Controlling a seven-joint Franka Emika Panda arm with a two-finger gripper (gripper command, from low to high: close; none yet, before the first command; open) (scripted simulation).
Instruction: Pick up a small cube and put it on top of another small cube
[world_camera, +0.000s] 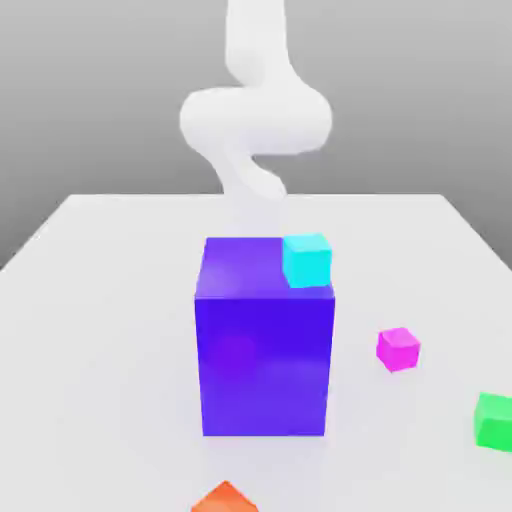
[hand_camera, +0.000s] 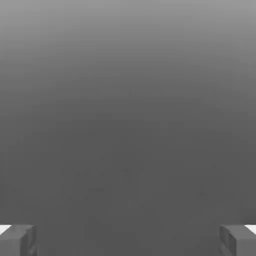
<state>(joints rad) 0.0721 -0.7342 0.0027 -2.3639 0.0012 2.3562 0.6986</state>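
Our gripper (hand_camera: 128, 242) hangs wide open, empty; we should descend squarely over the magenta cube (world_camera: 398, 349), near the table's (world_camera: 100, 300) right edge.

The arm (world_camera: 256, 115) is plain white throughout, made of smooth, rounded tubular segments with bulbous joint housings and a matte, softly blurred surface. It carries no visible cables, screws or markings. In the hand view the gripper (hand_camera: 128, 240) has two fingertips (hand_camera: 17, 240) that are blocky and squared, dark grey on their inner faces with flat pads, and each joins a white piece at its outer corner.
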